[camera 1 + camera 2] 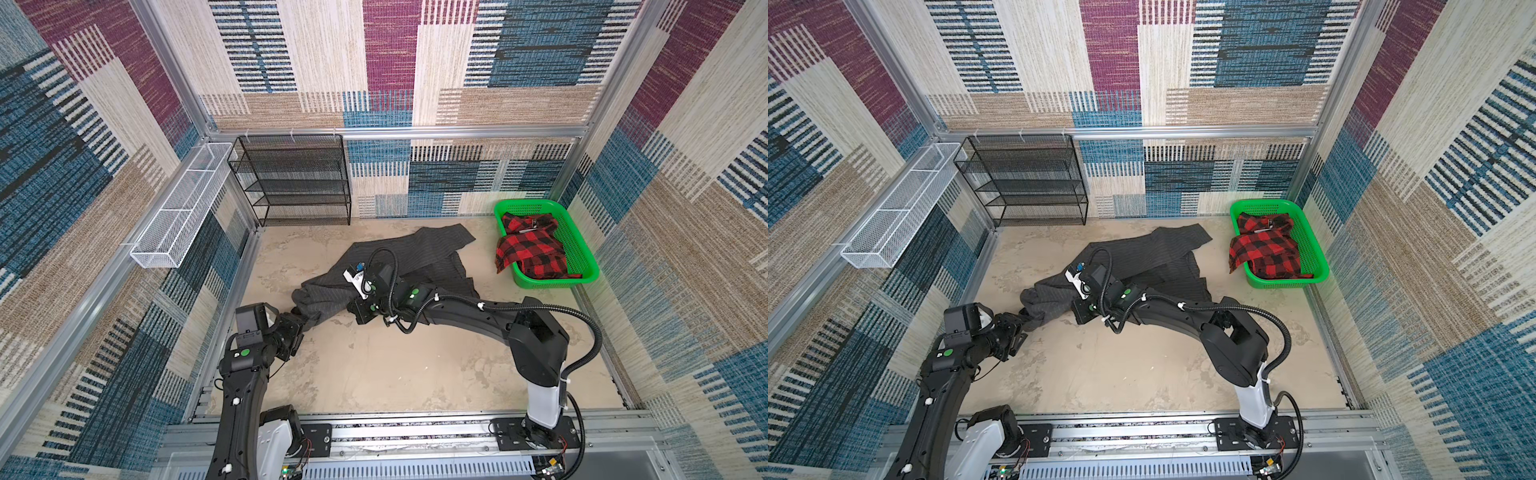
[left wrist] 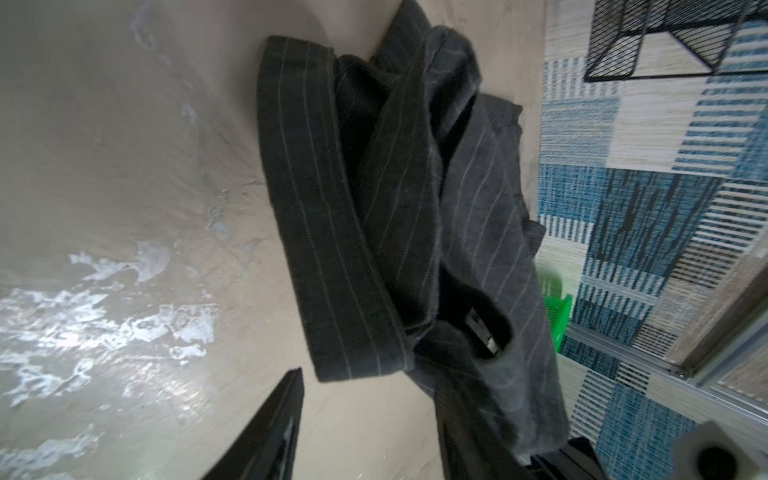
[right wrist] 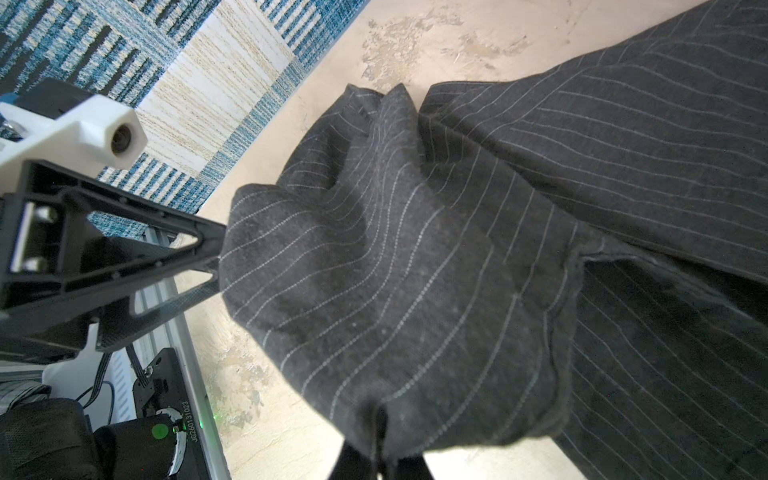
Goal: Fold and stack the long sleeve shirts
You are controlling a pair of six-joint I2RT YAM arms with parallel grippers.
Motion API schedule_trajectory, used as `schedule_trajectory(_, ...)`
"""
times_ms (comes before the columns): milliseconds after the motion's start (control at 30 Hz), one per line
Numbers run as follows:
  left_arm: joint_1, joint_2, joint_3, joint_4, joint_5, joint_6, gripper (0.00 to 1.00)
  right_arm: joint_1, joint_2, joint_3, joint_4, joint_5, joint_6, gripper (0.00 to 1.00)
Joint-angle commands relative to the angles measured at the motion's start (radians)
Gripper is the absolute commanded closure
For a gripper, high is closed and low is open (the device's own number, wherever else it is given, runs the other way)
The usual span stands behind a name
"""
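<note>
the grey striped shirt (image 1: 399, 266) lies crumpled on the tabletop (image 1: 374, 365). the left end effector (image 1: 306, 321) touches its near tip. the right end effector (image 1: 356, 312) is on the cloth close by. far to its right, the red checked shirt (image 1: 530, 253) sits in the green basket (image 1: 578, 242).

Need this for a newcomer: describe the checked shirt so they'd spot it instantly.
Start at the green basket in the far right corner. The checked shirt lies crumpled inside, spilling over its left rim. Its red checks separate it from the charcoal pinstriped shirt nearby.
</note>
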Motion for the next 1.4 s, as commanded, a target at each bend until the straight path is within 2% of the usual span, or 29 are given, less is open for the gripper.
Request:
schedule_trajectory(0,0.002,-0.004,-0.025,0.089,-0.004,-0.06,0.45,0.002,0.001,0.012,0.021,-0.016,-0.006,1.0)
schedule_trajectory(100,0.002,0.029,-0.061,0.116,0.014,-0.079,0.45,0.002,0.002,0.019,0.017,-0.015,-0.007,1.0)
schedule_trajectory(267,0.006,0.066,-0.115,0.209,0.007,-0.119,0.53,0.001,-0.003,0.02,0.014,-0.017,-0.012,1.0)
schedule_trajectory(333,0.005,0.085,-0.11,0.223,-0.005,-0.112,0.62,0.001,-0.004,0.018,0.014,-0.017,-0.011,1.0)
schedule_trajectory(533,0.005,0.127,-0.083,0.224,-0.073,-0.07,1.0,0.001,-0.011,0.019,0.019,-0.034,-0.006,1.0)
schedule_trajectory(767,0.006,0.158,-0.078,0.231,-0.248,0.034,1.0,0.002,-0.058,0.006,-0.001,-0.066,-0.004,1.0)
schedule_trajectory(1000,0.005,0.142,-0.079,0.26,-0.423,0.139,1.0,0.002,-0.17,-0.057,-0.045,-0.118,0.0,1.0)
schedule_trajectory(1367,0.005,0.118,-0.068,0.294,-0.564,0.238,1.0,-0.003,-0.351,-0.181,-0.107,-0.166,-0.007,1.0)
